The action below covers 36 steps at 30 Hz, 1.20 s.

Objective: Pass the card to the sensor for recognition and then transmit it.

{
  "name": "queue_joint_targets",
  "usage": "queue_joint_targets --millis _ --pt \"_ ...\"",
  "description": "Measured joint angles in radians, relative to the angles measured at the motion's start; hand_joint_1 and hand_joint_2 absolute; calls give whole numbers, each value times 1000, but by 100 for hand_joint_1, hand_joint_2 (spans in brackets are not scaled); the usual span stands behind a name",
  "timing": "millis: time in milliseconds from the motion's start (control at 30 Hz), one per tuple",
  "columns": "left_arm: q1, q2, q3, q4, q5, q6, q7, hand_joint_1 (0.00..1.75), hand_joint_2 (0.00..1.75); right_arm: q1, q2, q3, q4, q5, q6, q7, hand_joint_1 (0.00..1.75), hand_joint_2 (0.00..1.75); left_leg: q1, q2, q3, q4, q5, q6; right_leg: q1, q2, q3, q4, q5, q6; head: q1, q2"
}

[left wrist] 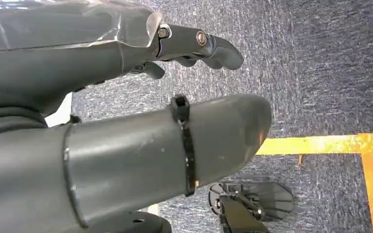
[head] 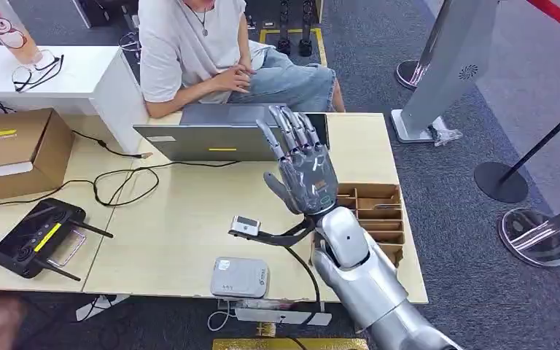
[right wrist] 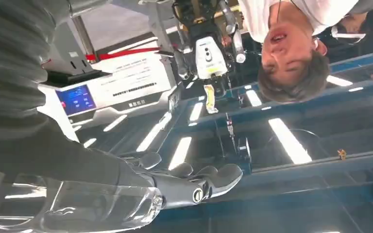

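My right hand (head: 302, 171) is raised above the light wooden table (head: 182, 219), fingers stretched up and apart, holding nothing. In the right wrist view its fingers (right wrist: 194, 182) also lie straight and bare. A small white sensor (head: 246, 226) on a black arm stands just left of my right wrist. A brown cardboard card rack (head: 379, 193) with several slots sits right behind the hand. My left hand (left wrist: 126, 126) hangs over grey carpet, thumb and fingers apart, with nothing in it.
A grey laptop (head: 211, 138) stands at the table's far edge, with a seated person (head: 204, 51) behind it. A flat white box (head: 240, 277) lies near the front edge. A black remote controller (head: 36, 237), a cardboard box (head: 14, 149) and loose cables lie to the left.
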Motion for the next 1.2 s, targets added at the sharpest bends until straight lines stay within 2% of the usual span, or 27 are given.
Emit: queue_joint_targets --millis 733,1200 --pt "13 1 20 0 14 5 -4 0 0 110 -90 4 -106 -15 10 6 0 175 0 0 0 0 0 0 0 0 0 0 0 0 0 0" --pt "18 0 24 0 17 5 -12 0 0 204 -132 -44 -191 -31 27 13 0 175 0 0 0 0 0 0 0 0 0 0 0 0 0 0"
